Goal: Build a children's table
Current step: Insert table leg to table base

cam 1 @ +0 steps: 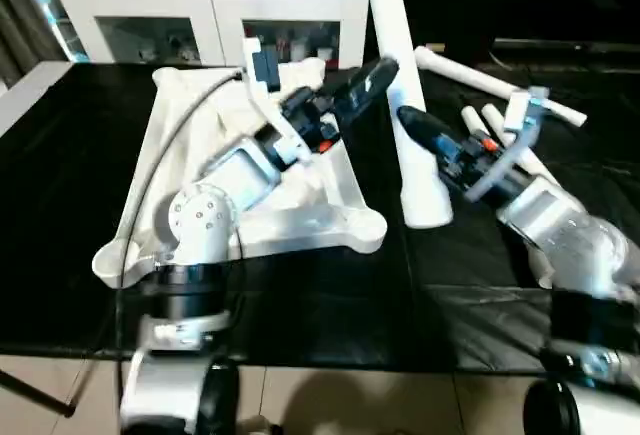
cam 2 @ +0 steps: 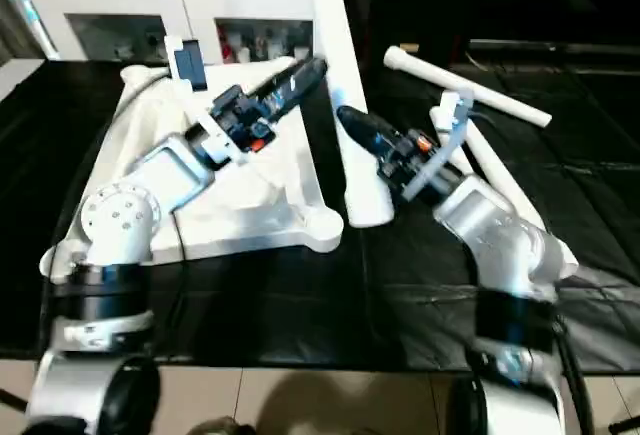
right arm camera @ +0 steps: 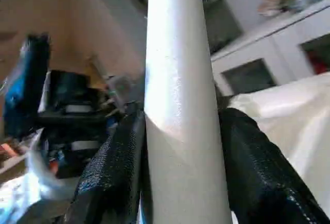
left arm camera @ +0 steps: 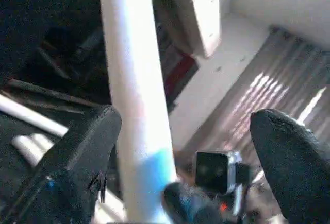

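Head views: table leg [cam 1: 398, 85] upright just beside the upturned tabletop [cam 1: 330, 217], right gripper [cam 1: 412, 121] clamped on it. Left wrist: left gripper [left arm camera: 188, 147] jaws wide, empty — leg between them. Right wrist: fingers [right arm camera: 116, 167] pinching leg.

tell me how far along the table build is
Early. Done: the table top lies ribbed side up, no leg in any visible corner socket. In hand: the right claw grips one leg held upright; the left claw, open, is beside it. Left: seat that leg, then the spare legs on the mat.
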